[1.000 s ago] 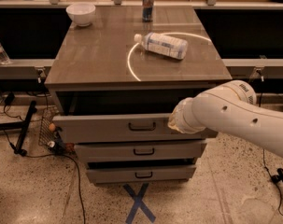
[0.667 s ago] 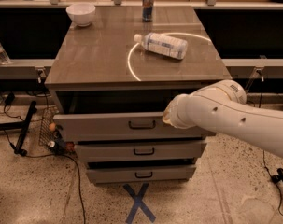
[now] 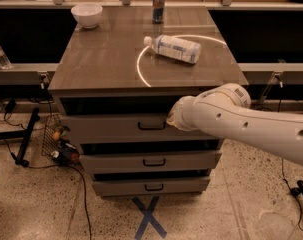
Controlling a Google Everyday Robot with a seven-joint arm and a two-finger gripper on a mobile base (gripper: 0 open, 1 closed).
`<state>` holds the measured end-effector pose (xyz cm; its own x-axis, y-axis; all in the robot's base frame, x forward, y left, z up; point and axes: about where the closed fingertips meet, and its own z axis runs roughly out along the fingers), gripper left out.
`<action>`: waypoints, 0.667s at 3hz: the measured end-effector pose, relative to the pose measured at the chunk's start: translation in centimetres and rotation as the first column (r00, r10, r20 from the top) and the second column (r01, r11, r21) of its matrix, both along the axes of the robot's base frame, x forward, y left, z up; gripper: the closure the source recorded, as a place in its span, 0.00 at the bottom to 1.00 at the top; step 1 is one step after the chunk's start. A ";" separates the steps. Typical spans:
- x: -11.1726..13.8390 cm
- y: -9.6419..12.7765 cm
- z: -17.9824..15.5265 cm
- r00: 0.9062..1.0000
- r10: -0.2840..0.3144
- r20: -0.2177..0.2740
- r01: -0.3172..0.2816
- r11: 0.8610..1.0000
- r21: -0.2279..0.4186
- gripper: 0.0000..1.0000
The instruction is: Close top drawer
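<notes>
The top drawer (image 3: 106, 129) is the tallest grey front of the cabinet, with a black bail handle (image 3: 152, 126) at its centre. It stands a little way out, with a dark gap (image 3: 111, 105) under the cabinet top. My gripper (image 3: 170, 119) is at the end of the white arm (image 3: 241, 121) that comes in from the right. It is against the drawer front, just right of the handle. The gripper's fingertips show at its left end.
A clear bottle (image 3: 173, 48) lies on the cabinet top, with a can (image 3: 158, 5) and a white bowl (image 3: 87, 14) at the back. Two shorter drawers (image 3: 151, 161) sit below. Blue tape X (image 3: 148, 219) marks the floor. A wire basket and cables (image 3: 58, 141) lie at left.
The arm has moved left along the top drawer's front to just beside the handle. The drawer front sits further in and the gap above it is narrower.
</notes>
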<state>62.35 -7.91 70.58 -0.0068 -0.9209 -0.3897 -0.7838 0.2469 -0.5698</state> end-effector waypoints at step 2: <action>-1.7 -1.3 1.5 0.998 0.020 -0.054 -0.019 1.000 0.020 1.00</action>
